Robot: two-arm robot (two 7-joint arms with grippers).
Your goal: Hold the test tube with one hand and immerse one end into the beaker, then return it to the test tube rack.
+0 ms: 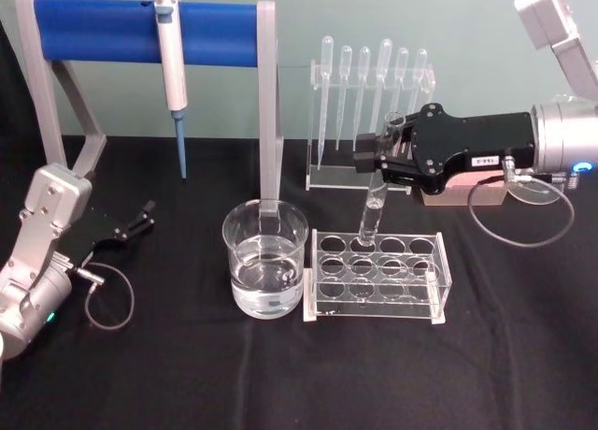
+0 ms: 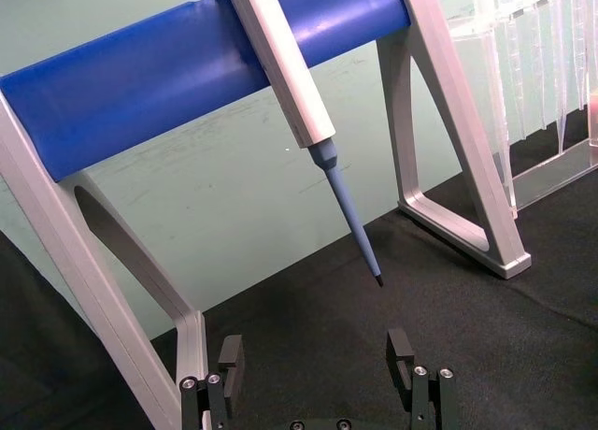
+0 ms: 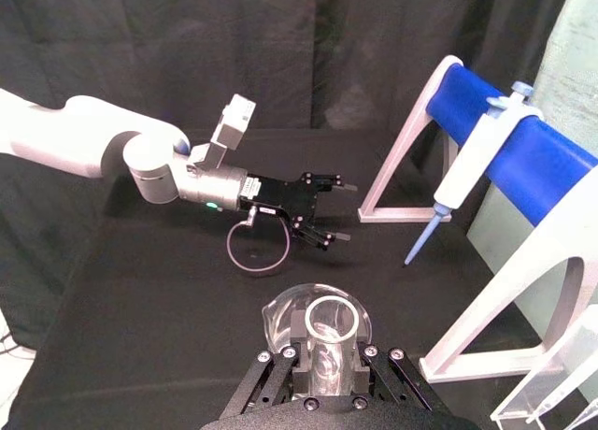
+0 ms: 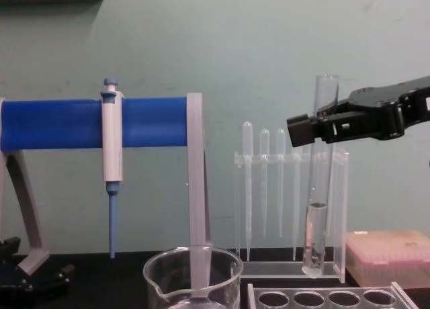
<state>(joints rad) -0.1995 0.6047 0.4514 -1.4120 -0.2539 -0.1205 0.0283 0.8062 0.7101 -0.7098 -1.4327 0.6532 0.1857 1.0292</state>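
My right gripper [image 1: 372,161] clamps the test tube [image 1: 371,215] near its top, lower end at the back row of the rack [image 1: 432,282] mid-tabletop [image 1: 187,374]. The beaker [image 1: 264,262] touches the rack's left side. My left gripper [image 1: 142,217] rests near the left edge.

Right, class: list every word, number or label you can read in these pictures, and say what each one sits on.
One small white label on the black two-jaw right gripper, which is shut on the long clear glass test tube: dark print, too small to read.
No lettering to be seen on the wide clear glass beaker, the white-and-blue pipettor, the clear tube rack or the open left gripper.
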